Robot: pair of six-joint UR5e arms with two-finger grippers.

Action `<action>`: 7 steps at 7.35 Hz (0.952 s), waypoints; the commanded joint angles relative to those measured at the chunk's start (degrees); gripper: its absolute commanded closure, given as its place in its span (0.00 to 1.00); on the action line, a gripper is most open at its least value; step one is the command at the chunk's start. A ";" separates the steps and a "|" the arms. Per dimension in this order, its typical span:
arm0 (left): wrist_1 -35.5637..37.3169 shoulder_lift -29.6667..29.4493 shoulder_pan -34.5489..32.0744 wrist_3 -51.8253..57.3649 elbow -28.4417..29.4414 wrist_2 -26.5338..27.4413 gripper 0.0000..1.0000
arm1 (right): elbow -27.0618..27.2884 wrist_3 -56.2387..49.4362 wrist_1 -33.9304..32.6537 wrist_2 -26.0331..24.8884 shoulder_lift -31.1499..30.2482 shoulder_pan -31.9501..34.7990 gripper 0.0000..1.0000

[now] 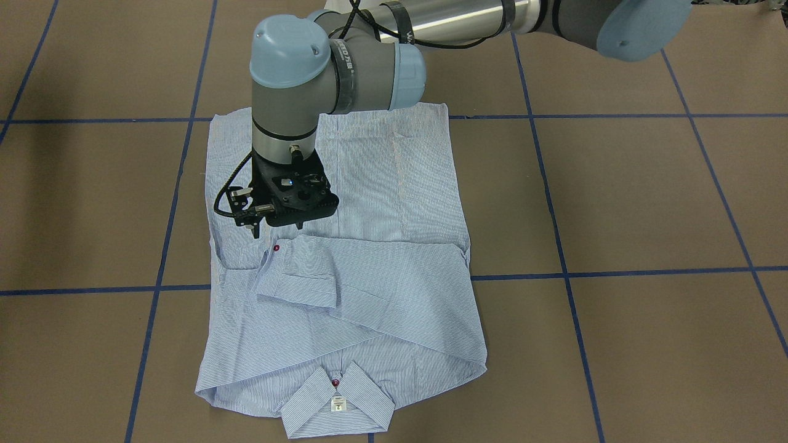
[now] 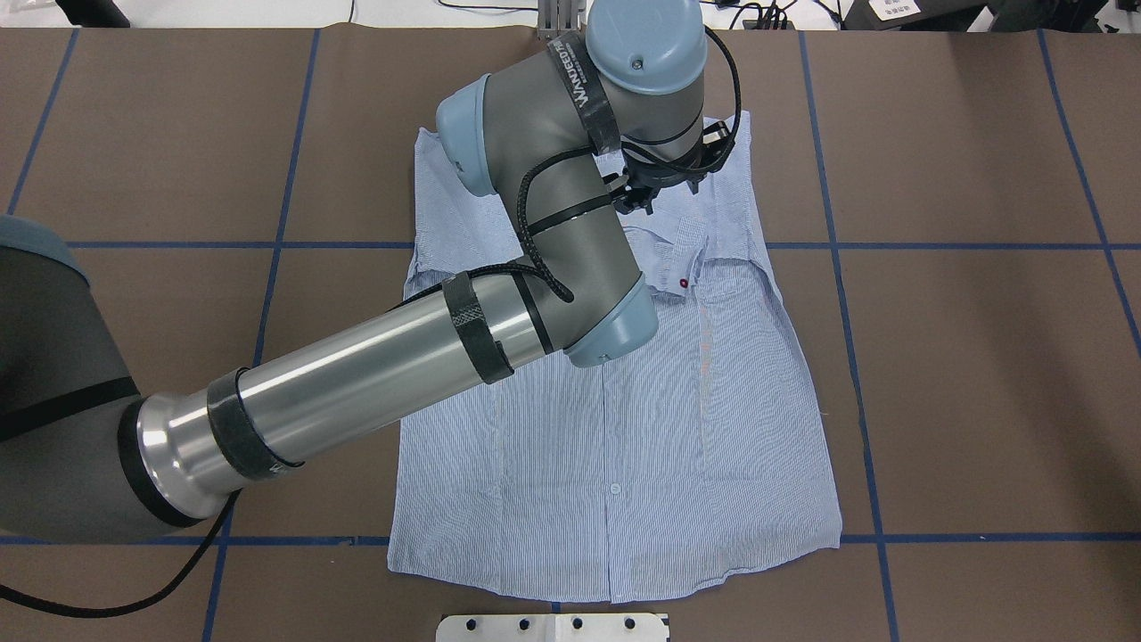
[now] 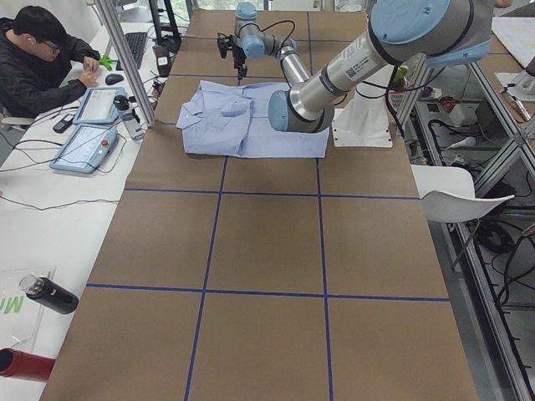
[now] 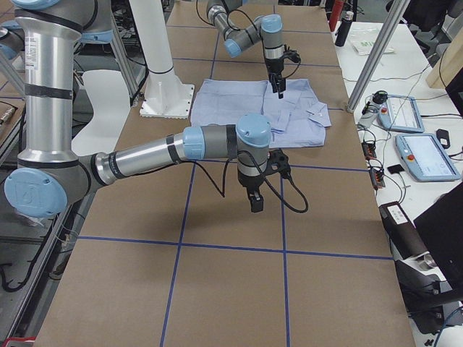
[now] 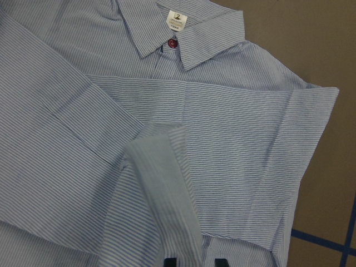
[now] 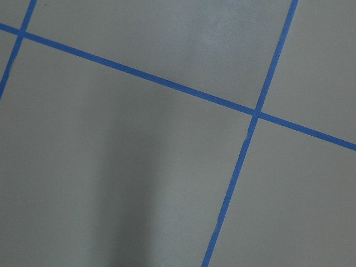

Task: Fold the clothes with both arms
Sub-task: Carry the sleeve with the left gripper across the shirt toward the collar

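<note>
Nearest my right-end camera: right gripper [image 4: 255, 204] hangs pointing down over bare counter [image 4: 239, 289], well apart from the shirt. I can't tell whether its fingers are apart or together. Its wrist camera only gives me brown counter and blue tape lines [image 6: 167, 83].

Further along: shirt [image 2: 624, 446] lies flat on the counter, button placket up, hem toward the robot, collar [image 1: 308, 400] toward the operators' side. The collar is closed with a dark red button [image 1: 335, 383], and the white neck label [image 1: 337, 404] sits just beside it. A sleeve is folded across the chest. Its cuff [image 1: 298, 271] lies on top, slightly bunched, with a red cuff button [image 1: 276, 248] at its corner.

Left gripper [image 1: 255, 231] hovers pointing down high above that cuff corner, over the shirt's half on the robot's right. Fingers are apart: two black tips [image 5: 171, 262] show at the bottom edge of the left wrist view with a clear gap. Cuff fabric runs under that gap, and the tips don't touch it.
</note>
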 commanded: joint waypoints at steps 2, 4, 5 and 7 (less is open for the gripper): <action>0.01 0.13 0.21 0.40 -0.58 0.04 0.00 | 0.35 1.57 0.06 0.12 0.21 0.00 0.00; 6.74 5.46 0.13 8.63 -10.26 -0.32 0.00 | 0.70 10.67 5.04 0.99 0.56 -0.61 0.00; 9.48 12.63 0.13 11.10 -21.04 -0.32 0.00 | 1.14 17.95 9.42 1.96 0.57 -3.40 0.00; 13.79 25.66 0.47 14.81 -38.83 -0.23 0.00 | 1.23 36.73 22.85 1.88 -0.05 -11.73 0.00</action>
